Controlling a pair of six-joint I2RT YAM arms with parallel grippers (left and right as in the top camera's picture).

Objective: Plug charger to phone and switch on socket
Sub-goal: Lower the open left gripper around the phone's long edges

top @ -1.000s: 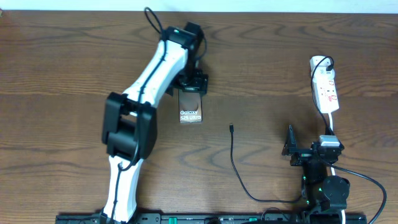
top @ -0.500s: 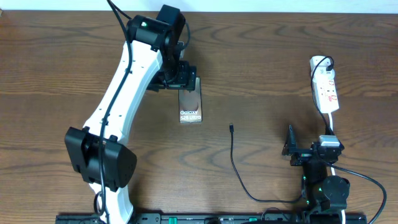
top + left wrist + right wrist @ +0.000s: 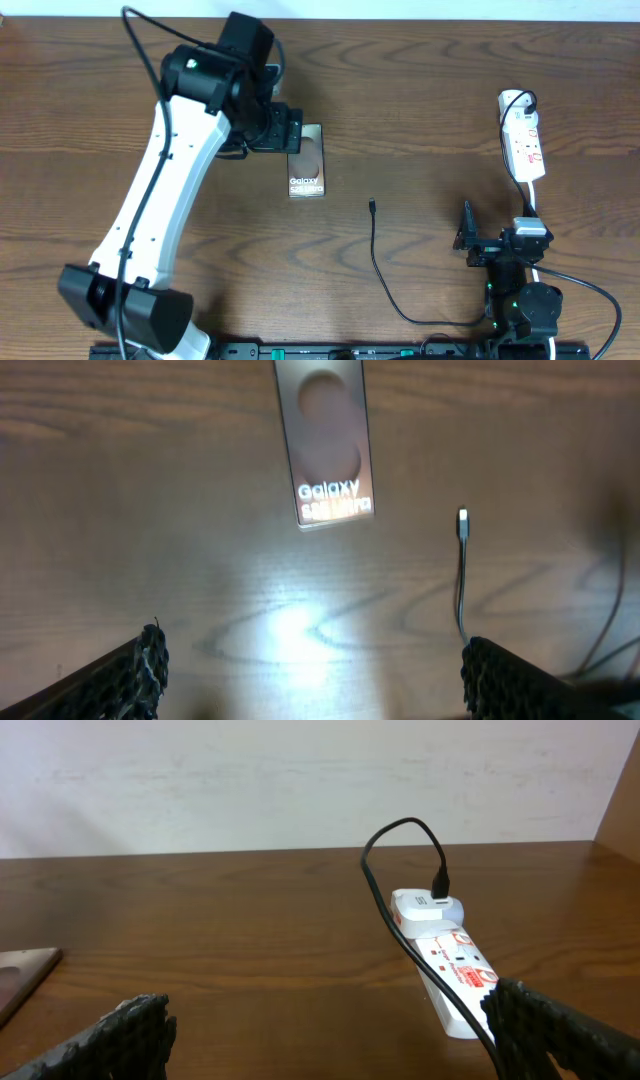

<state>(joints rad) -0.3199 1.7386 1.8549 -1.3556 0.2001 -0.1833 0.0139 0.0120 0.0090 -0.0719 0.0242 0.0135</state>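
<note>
The phone (image 3: pixel 307 165) lies flat on the table, screen up with white "Galaxy" lettering; it also shows in the left wrist view (image 3: pixel 325 450). The charger cable (image 3: pixel 377 262) curves across the table, and its tiny tip (image 3: pixel 371 206) lies free to the right of the phone, also seen in the left wrist view (image 3: pixel 462 520). My left gripper (image 3: pixel 285 132) hovers by the phone's far left end, open and empty (image 3: pixel 310 675). The socket strip (image 3: pixel 524 140) lies at the far right, with a black cable plugged into its far end (image 3: pixel 440 885). My right gripper (image 3: pixel 468 240) is open and empty (image 3: pixel 330 1040).
The strip's white cord (image 3: pixel 533 205) runs down towards the right arm base (image 3: pixel 520 295). The left arm (image 3: pixel 160 210) spans the left of the table. A pale wall (image 3: pixel 300 780) stands behind the far table edge.
My left arm has swung to the left and its gripper has moved from over the phone's far end to its left side. Phone, cable and right arm have not moved.
</note>
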